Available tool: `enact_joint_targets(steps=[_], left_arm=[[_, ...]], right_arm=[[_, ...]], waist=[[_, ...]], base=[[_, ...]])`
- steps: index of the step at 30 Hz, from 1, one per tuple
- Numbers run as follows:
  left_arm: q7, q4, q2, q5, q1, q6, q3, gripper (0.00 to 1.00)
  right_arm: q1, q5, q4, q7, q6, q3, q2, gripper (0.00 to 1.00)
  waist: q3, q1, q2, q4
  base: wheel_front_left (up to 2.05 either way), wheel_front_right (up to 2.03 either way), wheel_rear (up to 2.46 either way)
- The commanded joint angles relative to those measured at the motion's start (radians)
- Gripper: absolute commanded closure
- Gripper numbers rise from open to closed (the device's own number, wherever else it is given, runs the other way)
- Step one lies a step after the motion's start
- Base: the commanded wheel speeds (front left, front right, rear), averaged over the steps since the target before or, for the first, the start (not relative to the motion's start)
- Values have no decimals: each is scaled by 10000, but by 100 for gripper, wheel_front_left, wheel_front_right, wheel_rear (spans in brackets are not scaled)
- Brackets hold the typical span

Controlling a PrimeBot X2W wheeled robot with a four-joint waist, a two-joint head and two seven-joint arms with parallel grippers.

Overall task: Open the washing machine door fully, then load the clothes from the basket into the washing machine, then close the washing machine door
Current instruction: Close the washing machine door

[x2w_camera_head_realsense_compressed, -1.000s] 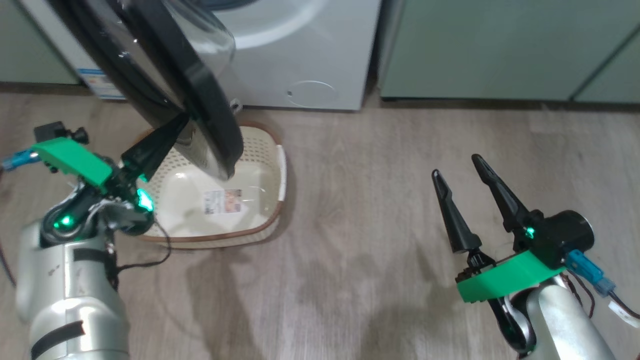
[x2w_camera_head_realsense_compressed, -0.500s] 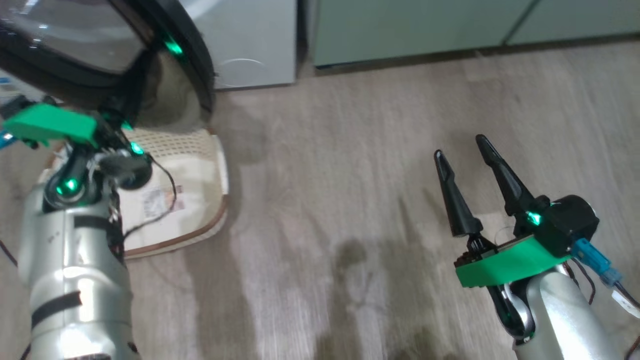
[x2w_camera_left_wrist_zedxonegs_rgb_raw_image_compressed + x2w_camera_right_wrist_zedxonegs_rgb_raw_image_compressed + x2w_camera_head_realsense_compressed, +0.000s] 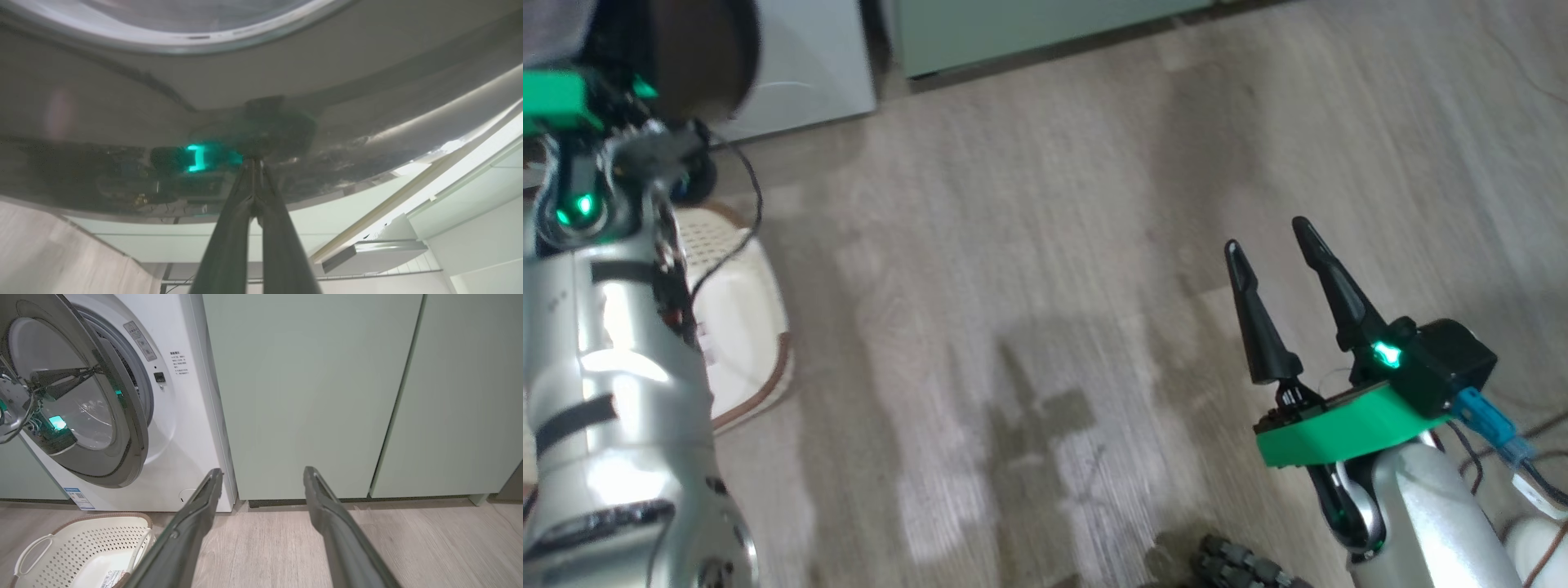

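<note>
Door (image 3: 137,428) closing, basket (image 3: 102,535) empty
Left end effector (image 3: 254,163), fingers together, kept pushing; right end effector (image 3: 1265,232) gaped, empty.

No legible text anywhere.

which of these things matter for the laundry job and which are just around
For the job: washing machine door, washing machine, basket, left gripper, shut, at the door.
Just around: pale green cabinets, wood floor.
</note>
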Motion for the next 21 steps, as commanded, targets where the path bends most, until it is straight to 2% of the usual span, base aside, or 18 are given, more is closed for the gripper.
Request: enact_joint_targets(steps=[1,9,15,21], left_arm=[[-213,-220,318,102,-477,-17,170,100],[-1859,528,659,307,-1660,-17,428,100],[-2273,897,1028,466,-1809,-17,252,100],[-2160,929,978,339,-1460,-17,-31,100]], right_arm=[[-276,66,-319,-93,0,215,79,0],[-374,234,-250,-93,0,303,142,0],[-321,468,-218,-93,0,326,149,0],[-278,418,-189,-93,0,228,151,0]], waist=[[213,-1,0,-379],[403,-1,0,-1196],[287,-1,0,-1502],[70,-1,0,-1280]], base=[[0,0,0],[0,0,0],[0,0,0],[0,0,0]])
